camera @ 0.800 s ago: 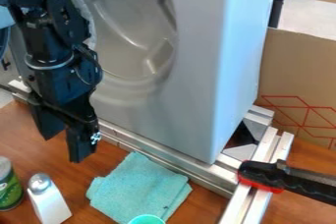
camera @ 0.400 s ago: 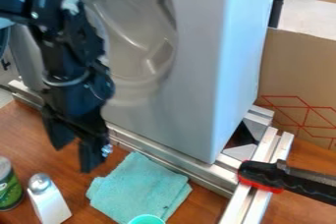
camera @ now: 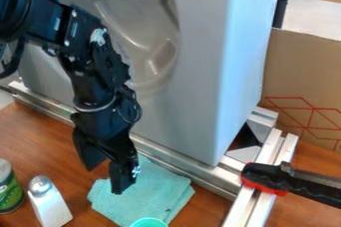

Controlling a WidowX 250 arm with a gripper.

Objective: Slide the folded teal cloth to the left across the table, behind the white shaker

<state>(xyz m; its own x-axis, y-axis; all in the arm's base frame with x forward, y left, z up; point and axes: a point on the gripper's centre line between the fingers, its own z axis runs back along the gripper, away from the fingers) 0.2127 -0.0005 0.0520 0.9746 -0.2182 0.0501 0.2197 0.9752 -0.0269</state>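
The black gripper (camera: 104,177) hangs at left of centre, fingers parted and nothing between them. One finger stands over the left part of a folded teal cloth (camera: 150,193) on the wooden table; the other is left of the cloth. A teal cup (camera: 148,222) shows its top at the bottom edge, at the cloth's front. Left of the cloth stands a white shaker (camera: 50,208) with a rounded metallic top. Beside it, at the left edge, is a green can (camera: 8,188).
A large grey panel (camera: 200,71) rises behind the gripper, with a metal rail (camera: 176,163) along its foot. At right, a black and red clamp (camera: 266,177) sits on metal bars. A cardboard sheet (camera: 303,71) stands behind at right.
The gripper has moved right and toward the camera, from left of the cloth to its left part. Cloth, cup, shaker and can have stayed put.
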